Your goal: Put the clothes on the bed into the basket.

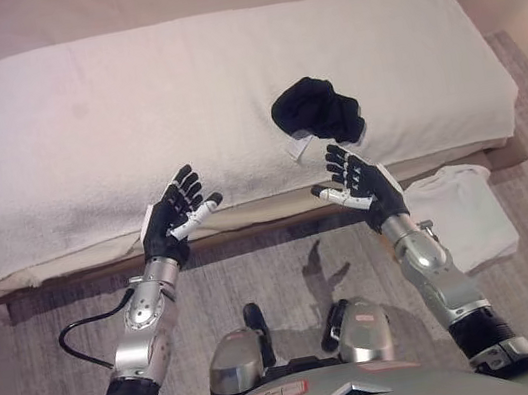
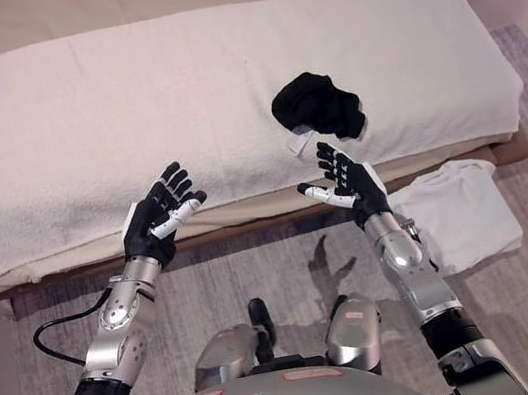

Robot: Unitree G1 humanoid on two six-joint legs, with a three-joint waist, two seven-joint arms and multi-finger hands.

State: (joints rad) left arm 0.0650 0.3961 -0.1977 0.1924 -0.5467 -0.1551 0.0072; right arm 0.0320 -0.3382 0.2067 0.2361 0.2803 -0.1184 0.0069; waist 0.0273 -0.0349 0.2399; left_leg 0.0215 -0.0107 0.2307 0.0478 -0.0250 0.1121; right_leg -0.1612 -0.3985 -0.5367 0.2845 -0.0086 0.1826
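A crumpled black garment (image 1: 318, 111) with a white tag lies on the white-covered bed (image 1: 129, 119), near its front edge on the right. My right hand (image 1: 361, 182) is open, palm inward, just below and in front of the garment, not touching it. My left hand (image 1: 177, 217) is open and empty at the bed's front edge, well left of the garment. A white-lined basket stands on the floor at the right, beside the bed. The basket shows in both views.
The bed's wooden base (image 1: 249, 228) runs along the front edge. A grey carpet (image 1: 287, 275) covers the floor between me and the bed.
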